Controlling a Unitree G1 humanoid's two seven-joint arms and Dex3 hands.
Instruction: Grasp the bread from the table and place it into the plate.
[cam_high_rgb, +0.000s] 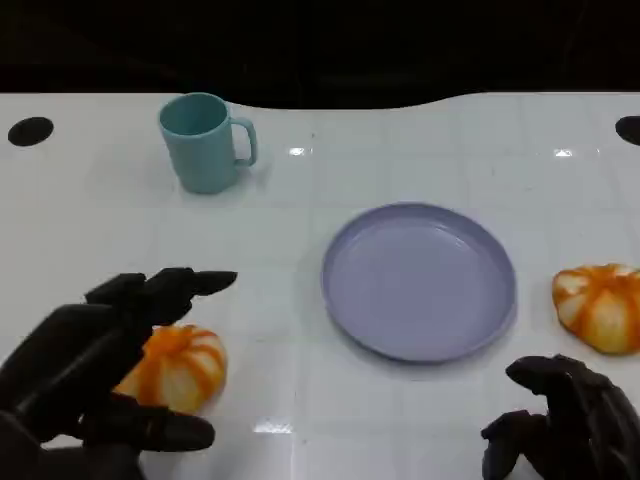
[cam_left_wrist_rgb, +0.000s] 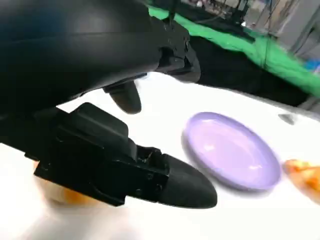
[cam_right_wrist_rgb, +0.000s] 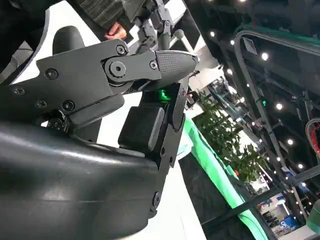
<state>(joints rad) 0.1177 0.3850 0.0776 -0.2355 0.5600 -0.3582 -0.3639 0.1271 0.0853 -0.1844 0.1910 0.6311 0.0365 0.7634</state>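
Observation:
An orange-and-white bread roll (cam_high_rgb: 185, 365) lies on the white table at the near left; in the left wrist view it is an orange blur (cam_left_wrist_rgb: 65, 197) under the hand. My left hand (cam_high_rgb: 100, 370) hovers over its left side with fingers (cam_left_wrist_rgb: 170, 182) spread, one above and one below the roll, holding nothing. The lavender plate (cam_high_rgb: 418, 280) sits empty in the middle (cam_left_wrist_rgb: 230, 150). A second roll (cam_high_rgb: 600, 305) lies to the right of the plate (cam_left_wrist_rgb: 305, 175). My right hand (cam_high_rgb: 565, 420) rests at the near right, holding nothing, its fingers (cam_right_wrist_rgb: 150, 65) apart.
A teal mug (cam_high_rgb: 205, 140) stands at the back left, well away from the plate. The white table (cam_high_rgb: 300, 200) ends at a dark back edge. A person's hand (cam_right_wrist_rgb: 117, 32) shows beyond the table in the right wrist view.

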